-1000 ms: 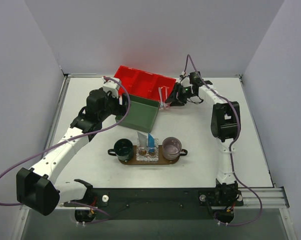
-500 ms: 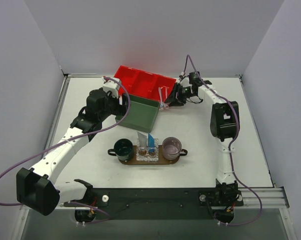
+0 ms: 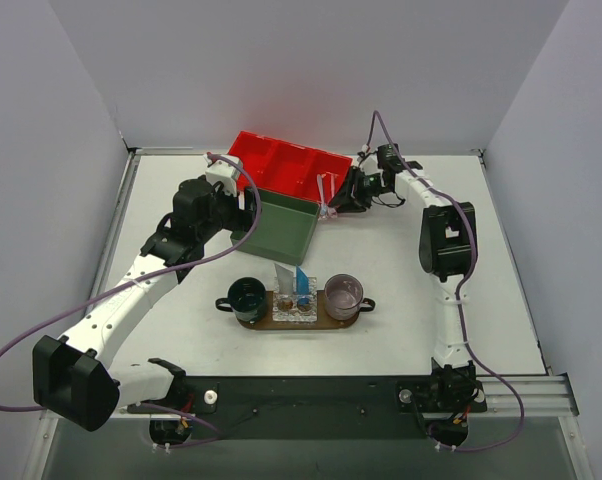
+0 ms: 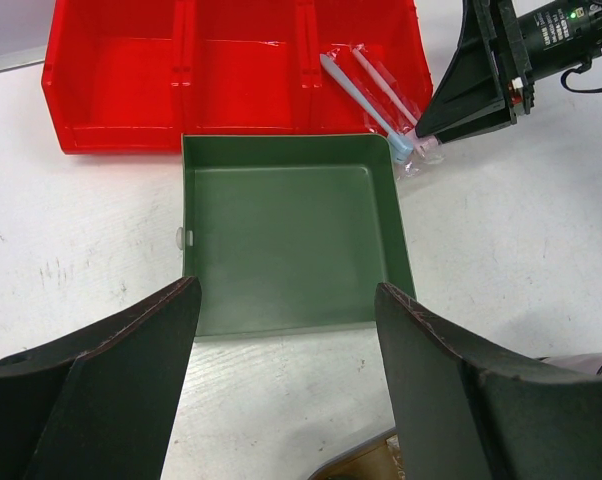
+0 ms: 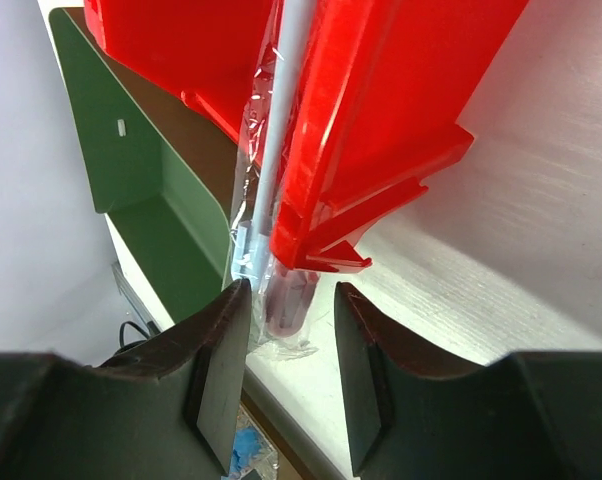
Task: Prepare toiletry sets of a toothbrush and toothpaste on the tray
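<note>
Several items stand on the tray point(image 3: 323, 321), lower centre of the top view, among them: white tube point(image 3: 282, 276), blue tube point(image 3: 302, 280). Farther up, my left pincer point(image 4: 286, 290) hangs wide open and empty over the green box point(image 4: 281, 230). Farthest, my right pincer point(image 5: 291, 295), partly open, straddles the wrapped toothbrushes point(image 5: 279, 120) at the red bin point(image 5: 381, 110) corner, not clamped.

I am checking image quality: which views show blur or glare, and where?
Right wrist view: the right gripper's fingers are dark and out of focus, and the toothbrush wrapper glints. Left wrist view: sharp, the green box evenly lit. Top view: even light, only soft shadows.
</note>
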`<state>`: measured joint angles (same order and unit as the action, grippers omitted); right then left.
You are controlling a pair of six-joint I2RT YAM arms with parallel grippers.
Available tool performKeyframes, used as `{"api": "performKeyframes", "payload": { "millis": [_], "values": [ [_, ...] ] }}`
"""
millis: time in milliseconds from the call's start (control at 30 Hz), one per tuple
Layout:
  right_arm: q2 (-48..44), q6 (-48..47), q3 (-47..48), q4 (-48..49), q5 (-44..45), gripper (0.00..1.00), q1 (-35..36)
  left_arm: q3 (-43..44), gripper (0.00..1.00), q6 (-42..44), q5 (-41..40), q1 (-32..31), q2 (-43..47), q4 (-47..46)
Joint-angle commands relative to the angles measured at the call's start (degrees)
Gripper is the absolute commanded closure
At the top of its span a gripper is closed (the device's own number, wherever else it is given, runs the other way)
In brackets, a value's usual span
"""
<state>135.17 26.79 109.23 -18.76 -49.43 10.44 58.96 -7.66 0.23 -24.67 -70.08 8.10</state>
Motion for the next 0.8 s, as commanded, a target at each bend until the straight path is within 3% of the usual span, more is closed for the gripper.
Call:
{"api": "performKeyframes", "payload": {
  "millis": [0,433,600,767],
  "values": [
    [0.18,-0.5,1.42,-1.1,-1.99,0.66,-0.24,2.65,0.2,0.72,-0.41,-0.21,0.83,-1.24],
    [0.88,-0.07,2.3,-1.01,-3.48,0.76,-0.42,2.65,0.19,0.81,-0.41,-0.21,0.56,-1.24],
    [1.32,0.11,2.3,-1.1,-4.01,0.84,-0.42,2.57,0.2,0.89,-0.58,-0.21,0.74,-1.15],
    [0.97,0.55,2.39,-0.92,-4.1,0.99,-0.33,2.56,0.19,1.07,-0.67,-0.21,0.83,-1.15]
  ]
}}
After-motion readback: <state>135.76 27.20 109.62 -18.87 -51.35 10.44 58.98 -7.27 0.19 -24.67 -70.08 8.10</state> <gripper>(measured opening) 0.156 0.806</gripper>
